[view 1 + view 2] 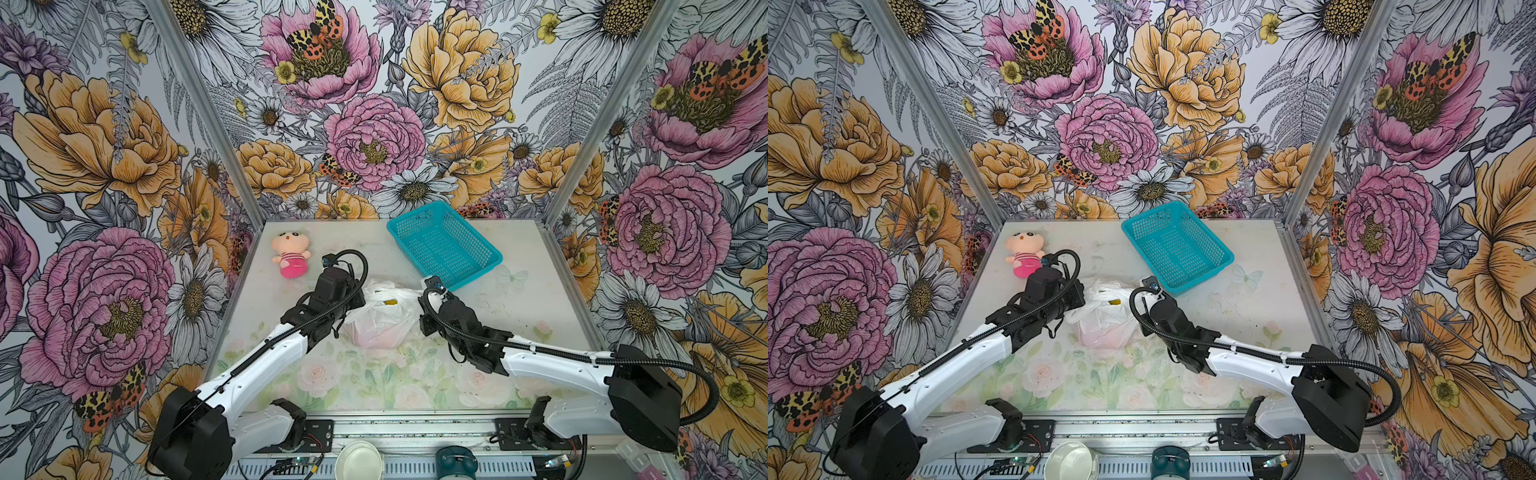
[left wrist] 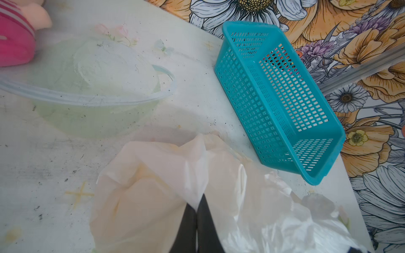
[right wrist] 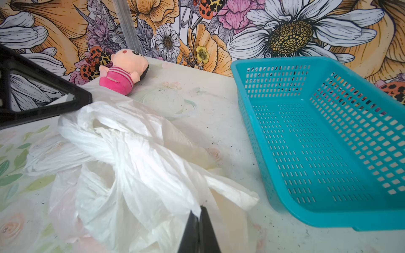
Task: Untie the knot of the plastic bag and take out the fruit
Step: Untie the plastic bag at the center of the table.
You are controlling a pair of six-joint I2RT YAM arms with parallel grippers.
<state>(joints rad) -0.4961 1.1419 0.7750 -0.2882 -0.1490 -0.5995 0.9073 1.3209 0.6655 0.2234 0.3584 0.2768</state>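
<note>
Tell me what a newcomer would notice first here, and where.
The white plastic bag lies in the middle, with the left gripper and right gripper each shut on a pinch of its film. Behind it, toward the far right, stands an empty teal basket; a pink plush doll lies at the far left.
</note>
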